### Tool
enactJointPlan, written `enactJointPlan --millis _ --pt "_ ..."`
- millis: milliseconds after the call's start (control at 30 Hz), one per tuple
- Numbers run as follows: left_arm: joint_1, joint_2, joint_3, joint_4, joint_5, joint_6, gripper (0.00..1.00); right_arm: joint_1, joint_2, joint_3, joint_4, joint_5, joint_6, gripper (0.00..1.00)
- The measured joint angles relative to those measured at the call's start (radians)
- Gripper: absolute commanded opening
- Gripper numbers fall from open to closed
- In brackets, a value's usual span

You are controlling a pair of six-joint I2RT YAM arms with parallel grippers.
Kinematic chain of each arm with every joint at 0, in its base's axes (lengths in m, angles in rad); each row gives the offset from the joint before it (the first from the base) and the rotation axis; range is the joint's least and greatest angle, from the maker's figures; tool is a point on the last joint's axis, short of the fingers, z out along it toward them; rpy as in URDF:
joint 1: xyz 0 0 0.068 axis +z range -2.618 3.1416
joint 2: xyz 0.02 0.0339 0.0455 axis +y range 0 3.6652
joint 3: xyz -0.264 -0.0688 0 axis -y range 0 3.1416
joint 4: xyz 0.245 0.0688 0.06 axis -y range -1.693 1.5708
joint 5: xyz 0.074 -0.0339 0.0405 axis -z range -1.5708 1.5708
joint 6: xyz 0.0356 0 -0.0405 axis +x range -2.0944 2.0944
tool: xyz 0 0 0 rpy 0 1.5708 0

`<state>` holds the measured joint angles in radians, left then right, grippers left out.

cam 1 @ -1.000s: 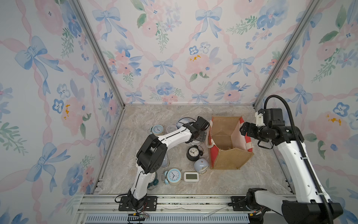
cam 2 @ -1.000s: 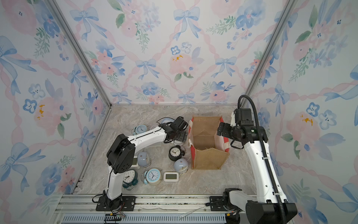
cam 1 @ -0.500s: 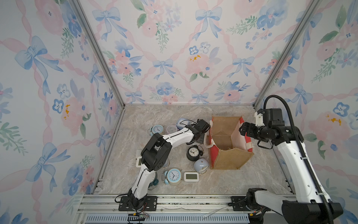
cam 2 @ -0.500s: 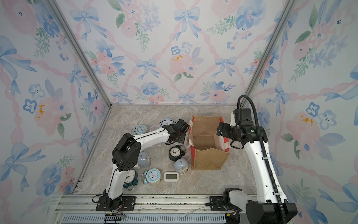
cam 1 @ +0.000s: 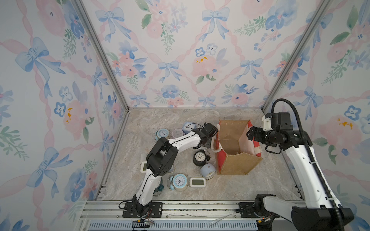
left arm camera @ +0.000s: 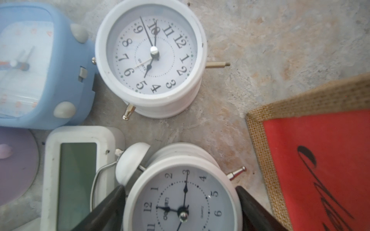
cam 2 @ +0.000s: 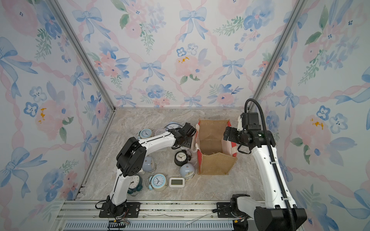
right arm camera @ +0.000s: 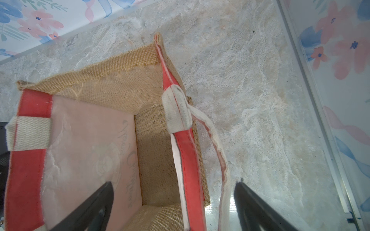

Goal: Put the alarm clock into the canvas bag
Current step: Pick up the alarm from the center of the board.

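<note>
White alarm clock [left arm camera: 181, 202] sits between the left gripper's [left arm camera: 179, 189] wide-open jaws.

On the beige marbled tabletop [cam 1: 152, 124]: upright red-sided tan burlap bag [cam 1: 236, 167], black round alarm clock [cam 1: 199, 158] just beside it.

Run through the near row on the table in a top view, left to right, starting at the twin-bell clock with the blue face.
From the left: blue-faced twin-bell clock → white digital clock → pale blue domed clock → canvas bag.
</note>
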<state>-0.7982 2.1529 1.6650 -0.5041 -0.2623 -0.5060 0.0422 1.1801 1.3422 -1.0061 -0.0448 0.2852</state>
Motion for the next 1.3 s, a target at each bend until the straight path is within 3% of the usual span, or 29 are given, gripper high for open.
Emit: enactJointPlan --millis 600,1300 --pt "0.002 -0.013 -0.002 -0.007 -0.014 0.004 0.72 0.000 -0.002 -0.021 0.004 0.009 0.003 0.95" --pt "0.067 -0.346 -0.047 -0.037 -0.052 0.053 0.67 0.000 -0.055 -0.045 0.014 0.056 0.029 0.92"
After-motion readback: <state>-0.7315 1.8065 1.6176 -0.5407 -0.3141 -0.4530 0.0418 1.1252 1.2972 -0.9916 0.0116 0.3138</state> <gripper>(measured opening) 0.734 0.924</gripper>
